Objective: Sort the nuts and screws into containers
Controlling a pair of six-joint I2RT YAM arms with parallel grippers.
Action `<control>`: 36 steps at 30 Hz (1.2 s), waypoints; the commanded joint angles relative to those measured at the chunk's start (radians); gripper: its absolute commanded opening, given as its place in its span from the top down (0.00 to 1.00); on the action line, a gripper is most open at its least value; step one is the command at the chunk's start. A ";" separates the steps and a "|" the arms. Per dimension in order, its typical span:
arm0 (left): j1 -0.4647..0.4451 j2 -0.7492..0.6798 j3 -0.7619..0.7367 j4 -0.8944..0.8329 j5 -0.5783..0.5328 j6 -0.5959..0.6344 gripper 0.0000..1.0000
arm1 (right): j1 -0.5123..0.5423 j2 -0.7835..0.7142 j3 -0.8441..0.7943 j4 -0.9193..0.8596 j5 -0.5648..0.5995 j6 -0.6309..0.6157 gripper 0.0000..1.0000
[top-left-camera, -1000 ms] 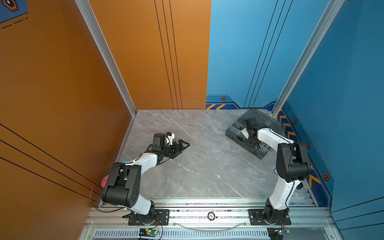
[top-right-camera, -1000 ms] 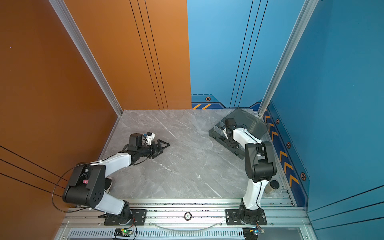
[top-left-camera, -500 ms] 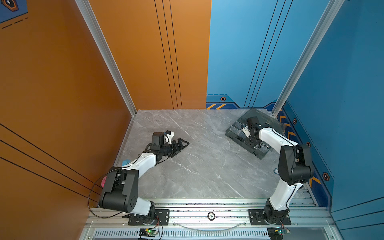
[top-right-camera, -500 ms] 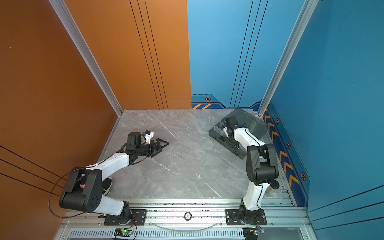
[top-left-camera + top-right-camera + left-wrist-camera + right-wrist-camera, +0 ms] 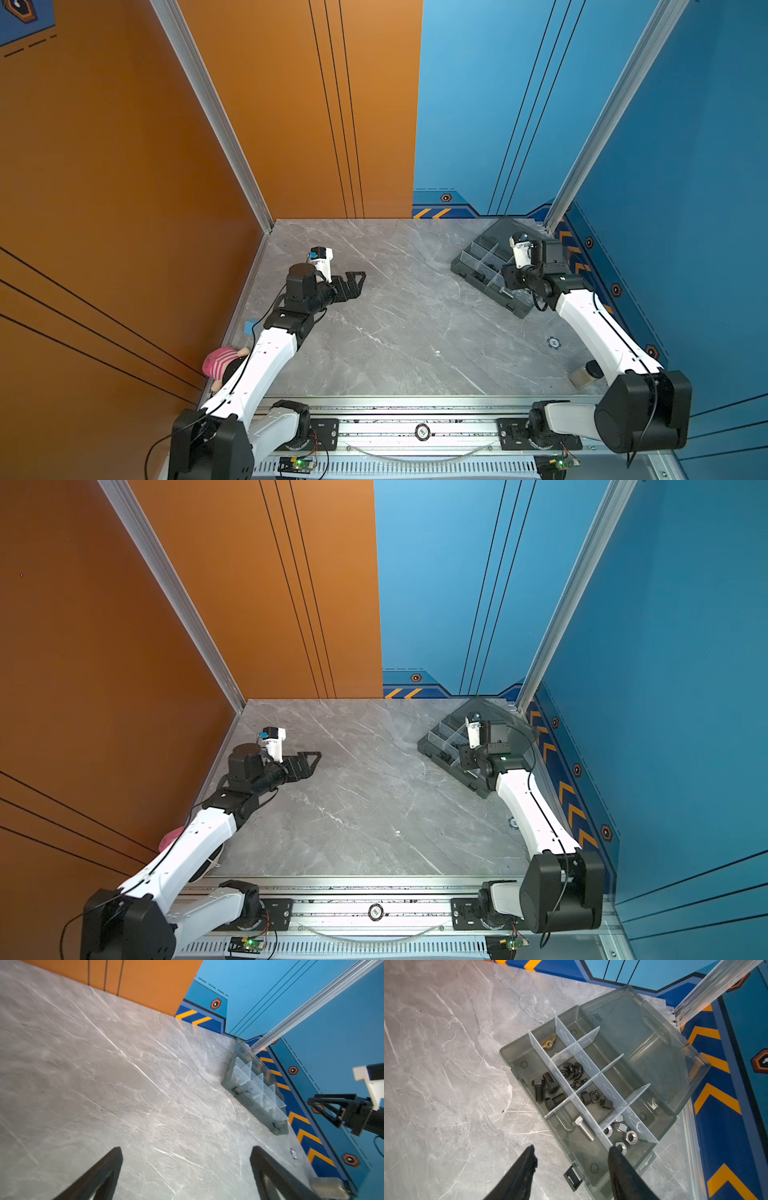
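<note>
Pulled right end effector (image 5: 572,1148) up off the organiser box (image 5: 508,1051), jaws parted and empty; left the silver bolt (image 5: 584,1131) lying in its compartment, probably just dropped there.

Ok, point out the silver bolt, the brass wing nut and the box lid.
silver bolt (image 5: 585,1130): right wrist view, threaded shaft.
brass wing nut (image 5: 548,1043): right wrist view, hub.
box lid (image 5: 643,1043): right wrist view, tinted panel.
</note>
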 commanded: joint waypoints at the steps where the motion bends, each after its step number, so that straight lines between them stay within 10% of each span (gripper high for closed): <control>1: -0.004 -0.035 -0.046 -0.007 -0.190 0.107 0.02 | -0.077 -0.033 -0.106 0.204 -0.126 0.144 0.39; 9: 0.000 -0.037 -0.151 0.158 -0.279 0.219 0.02 | -0.141 -0.024 -0.368 0.543 -0.144 0.185 0.30; 11: 0.002 -0.036 -0.169 0.183 -0.303 0.249 0.02 | -0.137 -0.005 -0.410 0.613 -0.138 0.195 0.00; 36: 0.165 0.213 -0.275 0.581 -0.284 0.369 0.02 | 0.076 0.151 -0.566 1.049 0.240 0.073 0.00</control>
